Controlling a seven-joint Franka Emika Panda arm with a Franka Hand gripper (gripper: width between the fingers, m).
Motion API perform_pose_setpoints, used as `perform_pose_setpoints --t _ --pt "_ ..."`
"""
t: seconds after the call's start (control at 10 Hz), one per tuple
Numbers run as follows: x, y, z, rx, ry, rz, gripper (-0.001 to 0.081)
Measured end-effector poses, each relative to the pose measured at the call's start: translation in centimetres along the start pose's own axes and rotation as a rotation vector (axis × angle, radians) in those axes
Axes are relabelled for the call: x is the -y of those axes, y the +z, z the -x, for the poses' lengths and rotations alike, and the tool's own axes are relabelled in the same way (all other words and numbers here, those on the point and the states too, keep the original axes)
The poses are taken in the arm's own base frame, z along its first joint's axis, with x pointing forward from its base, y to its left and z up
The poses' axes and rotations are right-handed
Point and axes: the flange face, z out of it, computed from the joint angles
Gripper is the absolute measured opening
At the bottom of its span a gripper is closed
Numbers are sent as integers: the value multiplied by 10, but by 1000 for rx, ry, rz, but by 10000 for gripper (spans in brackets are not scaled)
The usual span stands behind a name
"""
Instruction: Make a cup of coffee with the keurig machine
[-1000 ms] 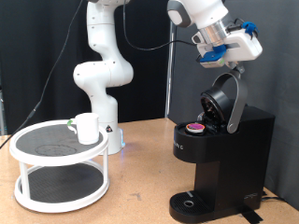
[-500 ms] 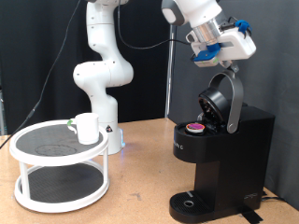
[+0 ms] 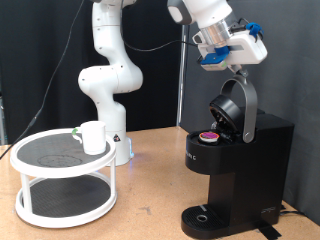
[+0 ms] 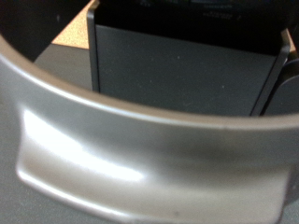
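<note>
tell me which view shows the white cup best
The exterior view: the cup stands whole on the upper shelf of the white rack, at that view's left. The wrist view shows none of it, only the coffee machine's silver handle close up.

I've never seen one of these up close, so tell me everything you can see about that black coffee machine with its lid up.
The keurig machine is a boxy matte black brewer standing on the wooden table at the exterior view's right. Its rounded hinged lid is raised, with a silver handle band arching over it. A pod with a pinkish top sits in the open chamber. A round drip base at the bottom has no cup on it. The gripper is right at the top of the handle band.
</note>
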Motion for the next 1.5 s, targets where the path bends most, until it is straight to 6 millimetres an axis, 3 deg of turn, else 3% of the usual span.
perform_pose_setpoints --t 0.9,1.5 --pt "29 -20 -39 -75 30 -73 4" --pt "50 -20 -69 -104 43 -97 4"
